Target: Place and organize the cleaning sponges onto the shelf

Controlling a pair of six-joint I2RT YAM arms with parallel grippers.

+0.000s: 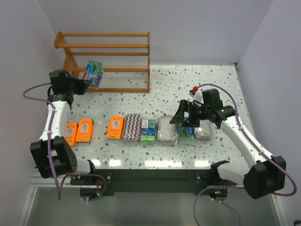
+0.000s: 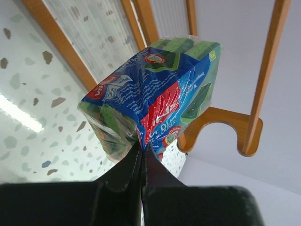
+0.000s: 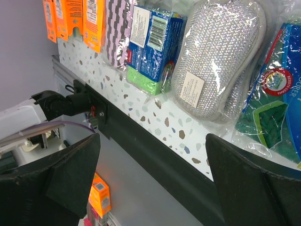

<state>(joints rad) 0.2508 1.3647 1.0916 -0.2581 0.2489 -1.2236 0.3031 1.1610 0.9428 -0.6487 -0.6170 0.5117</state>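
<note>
My left gripper (image 1: 86, 81) is shut on the wrap seam of a blue-and-green sponge block (image 1: 94, 72), held in the air at the left end of the wooden shelf (image 1: 108, 61), level with its lower tiers. In the left wrist view the closed fingertips (image 2: 142, 150) pinch the block (image 2: 150, 94) beside the shelf's side frame (image 2: 254, 94). My right gripper (image 1: 181, 115) is open and empty above the right part of a row of sponges: three orange packs (image 1: 85, 130), a purple zigzag pad (image 1: 132, 127), a blue-green block (image 1: 148, 130), a grey pad (image 1: 167, 129), another blue-green pack (image 1: 187, 132) and a grey pad (image 1: 203, 132).
A small white part with a red tip (image 1: 195, 92) belongs to the right arm's wrist. The right wrist view shows the grey pad (image 3: 221, 56), a blue-green block (image 3: 153, 42) and the table's black front edge (image 3: 155, 150) between the spread fingers (image 3: 70, 174).
</note>
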